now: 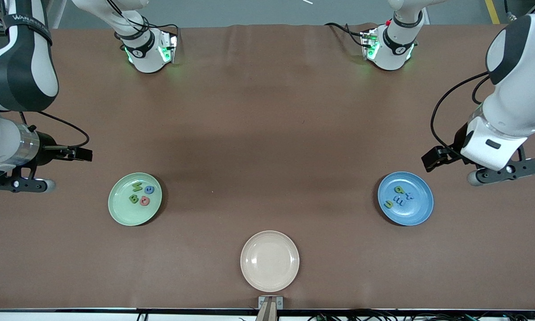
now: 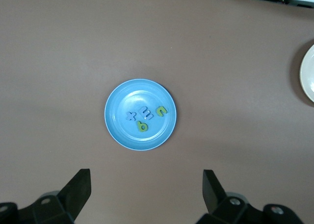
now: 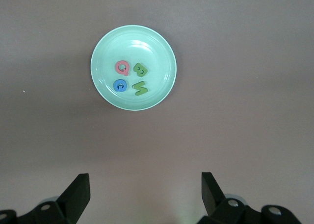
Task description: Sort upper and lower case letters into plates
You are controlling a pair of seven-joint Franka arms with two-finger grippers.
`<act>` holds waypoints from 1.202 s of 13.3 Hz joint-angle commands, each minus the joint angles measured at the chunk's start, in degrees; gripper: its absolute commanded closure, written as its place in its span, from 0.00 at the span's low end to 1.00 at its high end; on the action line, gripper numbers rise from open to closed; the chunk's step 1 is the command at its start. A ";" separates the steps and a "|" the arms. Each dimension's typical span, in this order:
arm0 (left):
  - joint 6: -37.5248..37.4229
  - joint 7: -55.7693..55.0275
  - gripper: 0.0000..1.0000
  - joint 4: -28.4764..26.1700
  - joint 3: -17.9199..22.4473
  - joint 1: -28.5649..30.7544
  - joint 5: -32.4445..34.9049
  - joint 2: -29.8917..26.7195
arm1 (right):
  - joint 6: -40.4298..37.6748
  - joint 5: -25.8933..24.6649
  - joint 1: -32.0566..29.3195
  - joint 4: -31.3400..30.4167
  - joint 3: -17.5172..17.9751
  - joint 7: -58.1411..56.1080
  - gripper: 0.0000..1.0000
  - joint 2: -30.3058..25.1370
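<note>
The brown table carried three plates. The cream-beige plate lay bare, nearest the front camera, midway along the table. The mint green plate sat toward the right arm's end and held four letters close together: a green W, a green B, a blue letter and a pink Q. The blue plate sat toward the left arm's end and held four more: a green b, a green n, a blue m and a blue x.

The right gripper hung above bare table beside the green plate, fingers spread wide, holding nothing. The left gripper hung likewise beside the blue plate, fingers spread and empty.
</note>
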 commanded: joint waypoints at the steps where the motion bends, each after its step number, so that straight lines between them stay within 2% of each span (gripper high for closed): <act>1: -2.43 2.69 0.00 0.35 -0.72 0.93 -1.13 -1.13 | 0.73 1.57 -0.87 -4.05 0.52 -0.64 0.00 -4.56; 3: -5.23 7.95 0.00 0.44 -0.46 1.02 -1.30 -2.97 | 3.01 2.45 -2.10 -8.45 0.61 -0.64 0.00 -8.25; 6: -10.06 8.59 0.00 0.61 -0.28 0.85 -0.95 -4.56 | 4.34 2.63 -2.72 -12.86 1.40 -1.25 0.00 -12.65; 8: -10.61 8.94 0.00 1.14 0.16 -1.16 -0.95 -6.66 | 4.60 2.63 -2.99 -14.96 1.58 -1.25 0.00 -15.46; 11: -11.49 16.72 0.00 -1.39 11.82 -9.24 -3.40 -11.31 | 5.39 2.63 -3.77 -18.21 2.19 -1.78 0.00 -19.15; 14: -11.40 20.28 0.00 -5.79 18.41 -11.80 -8.31 -15.18 | 5.66 2.72 -3.17 -20.94 2.55 -2.22 0.00 -23.28; 16: -10.96 20.37 0.00 -9.47 19.67 -12.25 -11.23 -18.25 | 6.36 2.63 -3.16 -23.31 2.54 -2.31 0.00 -26.18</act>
